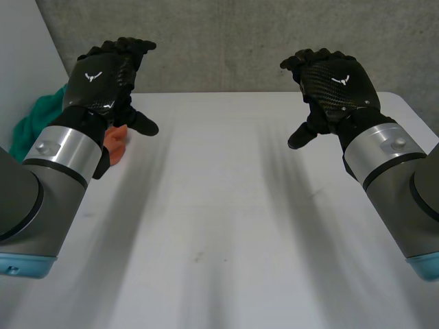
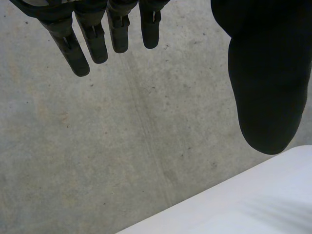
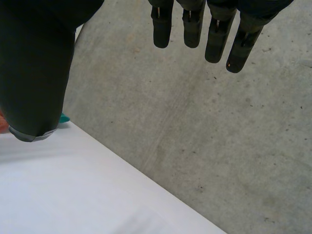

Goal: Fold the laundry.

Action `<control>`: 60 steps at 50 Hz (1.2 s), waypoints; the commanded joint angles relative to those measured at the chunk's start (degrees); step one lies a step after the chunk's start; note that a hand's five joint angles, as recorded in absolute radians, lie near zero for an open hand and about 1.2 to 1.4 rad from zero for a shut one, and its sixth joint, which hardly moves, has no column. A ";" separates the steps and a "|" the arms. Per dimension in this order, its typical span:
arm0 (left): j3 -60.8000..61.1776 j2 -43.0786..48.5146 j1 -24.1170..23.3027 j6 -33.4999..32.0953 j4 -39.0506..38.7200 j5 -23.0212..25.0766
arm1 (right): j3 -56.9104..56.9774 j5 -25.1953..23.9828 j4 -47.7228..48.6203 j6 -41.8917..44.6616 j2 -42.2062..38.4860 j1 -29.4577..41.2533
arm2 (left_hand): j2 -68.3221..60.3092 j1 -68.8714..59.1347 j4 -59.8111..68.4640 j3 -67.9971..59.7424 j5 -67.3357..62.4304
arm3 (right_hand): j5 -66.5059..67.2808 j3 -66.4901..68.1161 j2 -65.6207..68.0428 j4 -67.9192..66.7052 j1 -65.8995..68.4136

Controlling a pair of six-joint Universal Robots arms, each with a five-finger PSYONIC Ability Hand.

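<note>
Nearest to the camera, low at both sides of the head view: the grey left arm with its light-blue cap (image 1: 20, 212) and the grey right arm of the same kind (image 1: 418, 205).

Further on, raised above the white bench (image 1: 219, 226) and touching nothing, the black left robot hand (image 1: 106, 75) and the black right robot hand (image 1: 336, 86). Both slack and spread, with fingers nearly straight, thumbs standing well away, nothing between them, and the grey concrete wall (image 1: 240, 41) behind.

Laundry at the far left corner of the bench: a crumpled teal-green cloth (image 1: 31, 127) at the bench edge and a small orange cloth (image 1: 118, 145) just beside it, half hidden by the left wrist. Bunched, unfolded, well apart from the right robot hand.

Judging by the creases, probably soft, light and limp — easy to drag, apt to sag and to slip out of a shallow pinch. Impossible to tell corners or hems from here. Sensible to pull one cloth to the open middle of the bench, to spread it flat, then to take hold at two neighbouring corners — one robot hand at each, thumb pressed firmly against fingers. Folding itself not yet begun.
</note>
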State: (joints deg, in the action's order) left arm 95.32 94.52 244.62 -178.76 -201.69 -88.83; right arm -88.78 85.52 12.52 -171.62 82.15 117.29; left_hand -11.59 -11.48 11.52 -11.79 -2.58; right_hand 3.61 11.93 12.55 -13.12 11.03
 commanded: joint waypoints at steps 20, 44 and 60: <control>-23.76 32.19 22.82 -13.79 2.44 14.65 | 0.72 -0.09 -2.06 3.04 -0.33 0.14 | 0.36 0.25 -0.30 0.56 1.36 | -3.61 -1.93 -2.55 3.12 -1.03; -46.37 56.39 28.99 -32.53 -1.25 11.84 | 0.36 -0.18 -1.88 6.03 -1.47 0.05 | -68.41 -68.52 68.48 -68.21 -67.42 | -3.61 -1.93 -2.55 3.12 -1.03; -29.51 18.19 17.83 -13.13 -1.69 12.19 | 0.98 0.00 -2.06 6.03 -0.77 -0.74 | -68.41 -68.52 68.48 -68.21 -67.42 | -3.61 -1.93 -2.55 3.12 -1.03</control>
State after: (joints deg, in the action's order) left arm 56.66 131.34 267.07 -205.78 -203.11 -77.06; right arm -87.96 85.48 10.61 -165.58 81.04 116.96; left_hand -68.27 -64.64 68.63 -68.06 -56.05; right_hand 3.61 11.93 12.54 -13.12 11.03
